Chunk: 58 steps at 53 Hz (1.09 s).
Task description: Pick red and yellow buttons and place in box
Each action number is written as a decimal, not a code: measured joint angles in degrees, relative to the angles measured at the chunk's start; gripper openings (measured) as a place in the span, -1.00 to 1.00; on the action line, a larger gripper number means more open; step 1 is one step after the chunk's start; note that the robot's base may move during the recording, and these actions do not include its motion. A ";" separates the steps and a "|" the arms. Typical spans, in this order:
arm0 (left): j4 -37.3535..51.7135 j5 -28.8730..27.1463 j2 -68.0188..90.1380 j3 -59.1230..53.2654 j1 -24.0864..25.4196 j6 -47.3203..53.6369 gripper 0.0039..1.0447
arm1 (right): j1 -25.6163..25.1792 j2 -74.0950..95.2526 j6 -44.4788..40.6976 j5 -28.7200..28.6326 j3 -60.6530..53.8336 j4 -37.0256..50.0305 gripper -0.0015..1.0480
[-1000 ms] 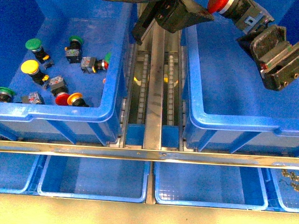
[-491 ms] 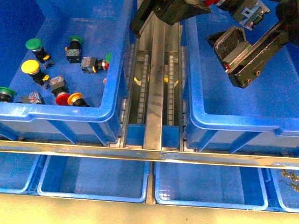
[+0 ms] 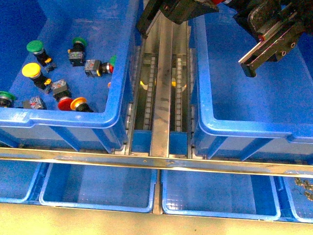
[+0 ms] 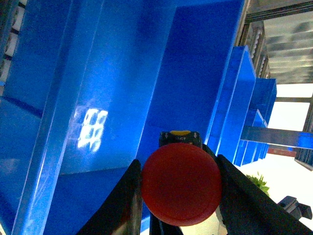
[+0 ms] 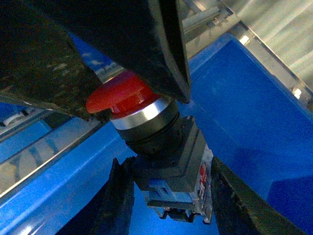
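Hand-over above the box (image 3: 205, 128): left gripper (image 4: 180, 188) clamps the red button (image 5: 146, 129) by its cap; right gripper (image 5: 166, 169) straddles its block (grip unclear) and must close next.

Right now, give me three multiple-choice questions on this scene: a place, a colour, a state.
1. The yellow button lies in: A the left bin, B the right bin, C a front tray.
2. The cap at the left gripper is: A green, B red, C yellow.
3. The left gripper is: A open, B shut on a button, C out of view.
Answers: A, it sits among other buttons there; B, the cap shows red; B, its fingers press both sides of the red button.
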 joint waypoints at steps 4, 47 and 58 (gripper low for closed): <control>-0.26 -0.31 0.02 0.09 -0.07 -0.66 -0.34 | 0.02 0.00 -1.46 0.35 0.00 0.07 -0.39; -0.85 -2.56 -0.09 0.44 -0.37 1.77 0.85 | -0.61 -0.61 1.70 0.22 -1.01 0.28 -0.52; 1.95 -3.23 -0.98 -0.61 -0.04 3.23 0.85 | -0.90 -0.68 1.75 0.37 -1.88 0.11 -0.52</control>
